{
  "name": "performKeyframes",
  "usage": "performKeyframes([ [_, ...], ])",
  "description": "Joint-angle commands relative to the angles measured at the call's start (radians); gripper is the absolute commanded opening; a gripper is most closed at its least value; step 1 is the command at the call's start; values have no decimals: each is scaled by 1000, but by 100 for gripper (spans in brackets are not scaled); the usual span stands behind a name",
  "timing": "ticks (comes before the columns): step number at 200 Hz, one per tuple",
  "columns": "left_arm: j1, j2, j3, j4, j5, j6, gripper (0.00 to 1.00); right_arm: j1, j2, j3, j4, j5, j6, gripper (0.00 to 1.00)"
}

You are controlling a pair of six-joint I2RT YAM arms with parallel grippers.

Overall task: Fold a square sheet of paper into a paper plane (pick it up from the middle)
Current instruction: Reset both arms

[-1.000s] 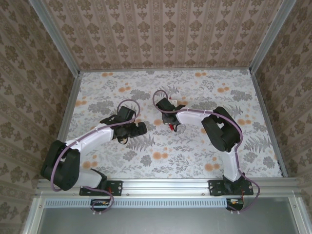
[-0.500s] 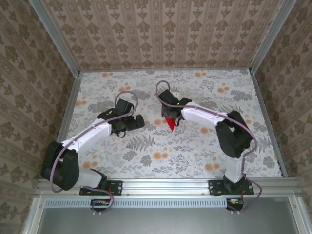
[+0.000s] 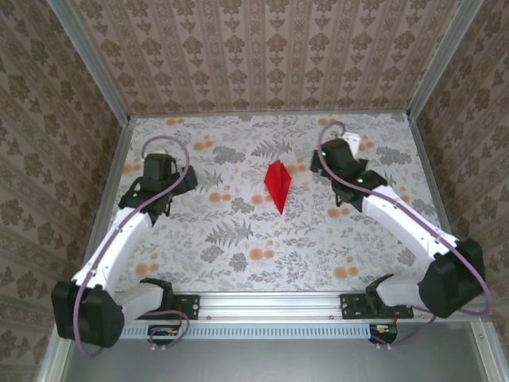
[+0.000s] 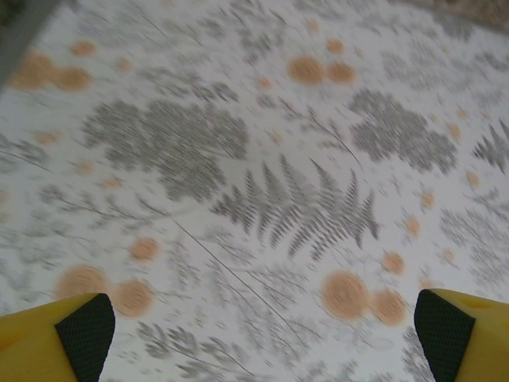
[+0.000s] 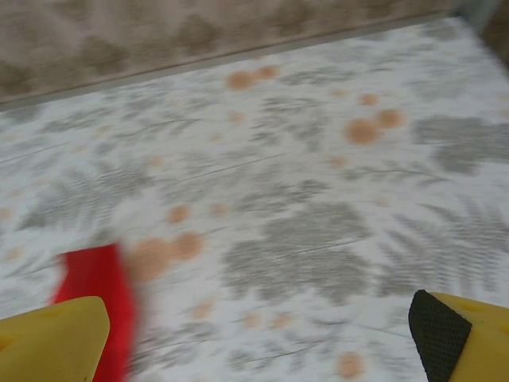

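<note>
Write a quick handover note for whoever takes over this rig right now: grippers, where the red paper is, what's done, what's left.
Left gripper: open, empty, over the left side of the table.
Right gripper: open, empty, off to the right of the paper.
Paper plane: lies free on the table between the two arms, a narrow, pointed red dart shape.
Done: the folding looks finished, and neither gripper touches the plane.
Left: probably only checking the creases and parking the arms.
</note>
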Motion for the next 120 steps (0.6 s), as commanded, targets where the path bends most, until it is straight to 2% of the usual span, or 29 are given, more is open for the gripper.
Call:
performKeyframes([
  [1,51,-35,-94,107,-143,95,100,-66,-81,-137,117,111,-104,100],
  [28,106,-30,-181,209,-223,154,100,-172,-124,-342,313,120,-148,100],
  [44,111,-25,-268,359,-236,252,100,-229,-113,-417,394,96,-154,100],
  [51,114,-23,-311,429,-234,286,100,-261,-117,-409,361,49,-133,100],
  [66,123,-13,-386,577,-198,344,100,-294,-121,-449,446,-5,-204,100],
  [94,149,31,-431,705,-94,384,100,-314,-94,-529,625,-21,-300,100],
  [120,159,91,-466,854,-12,441,100,-325,-37,-599,852,-108,-358,100],
])
